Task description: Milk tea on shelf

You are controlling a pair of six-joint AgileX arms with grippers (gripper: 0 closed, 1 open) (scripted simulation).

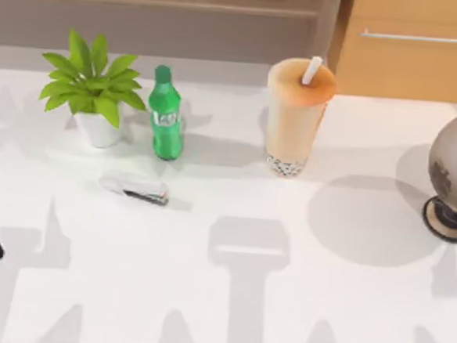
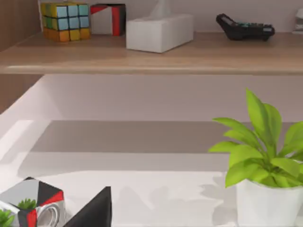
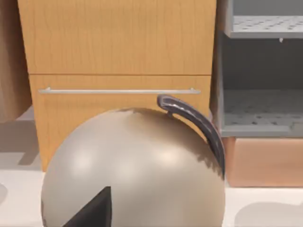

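We saw the white table (image 1: 227,297) spread before the brown shelf (image 1: 153,17), with the orange cabinet (image 1: 412,67) to its right. A grey globe (image 1: 456,168) stood at the table's right edge. The milk tea (image 1: 295,117) stood upright near the back, right of the green bottle (image 1: 165,120) and potted plant (image 1: 93,91). A small stapler (image 1: 137,189) lay nearer. Whether our left gripper (image 2: 94,210) and right gripper (image 3: 92,210) were clenched or released, we could not tell.
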